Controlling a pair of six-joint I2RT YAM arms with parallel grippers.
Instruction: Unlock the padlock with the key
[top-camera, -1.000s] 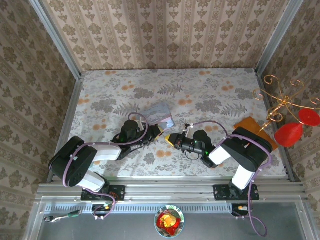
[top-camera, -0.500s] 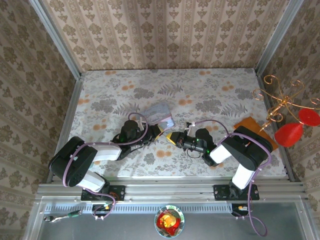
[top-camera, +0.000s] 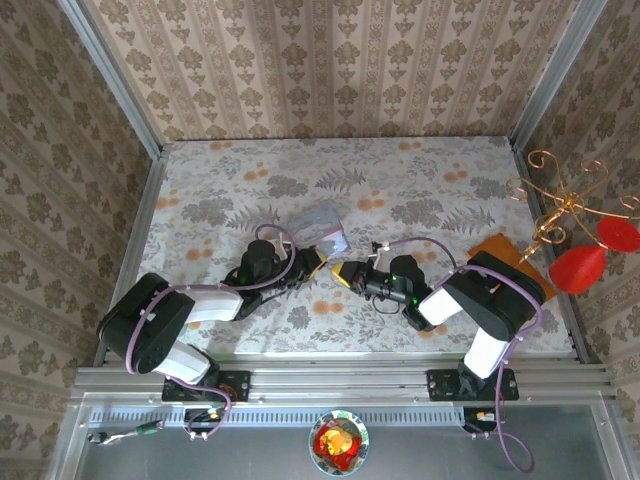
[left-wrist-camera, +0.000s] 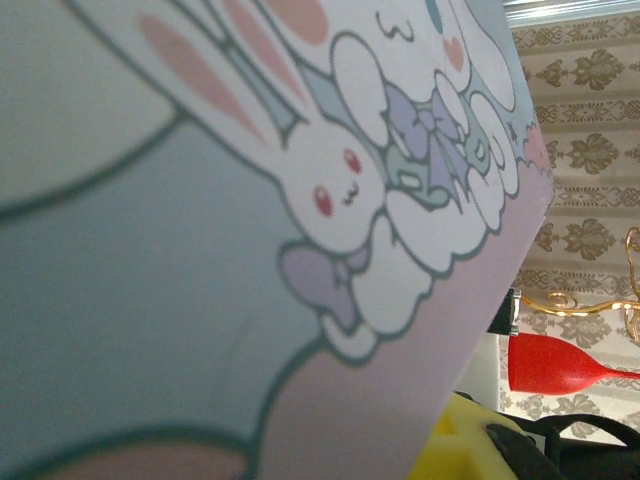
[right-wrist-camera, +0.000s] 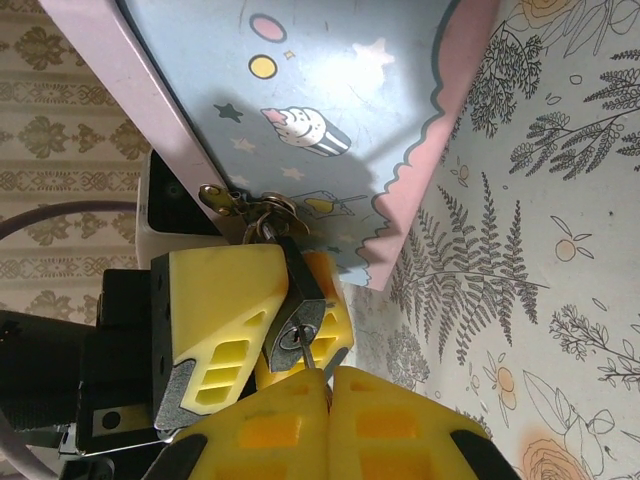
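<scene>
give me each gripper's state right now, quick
left gripper: closed, holding the padlock
right gripper: closed, pinching what looks like the key at the padlock's keyhole

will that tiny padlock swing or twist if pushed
Likely rigid and heavy for its size: the padlock looks like a dark metal block. Hanging at the tin edge, it could swing, but the left gripper pinches it, so probably little.
</scene>
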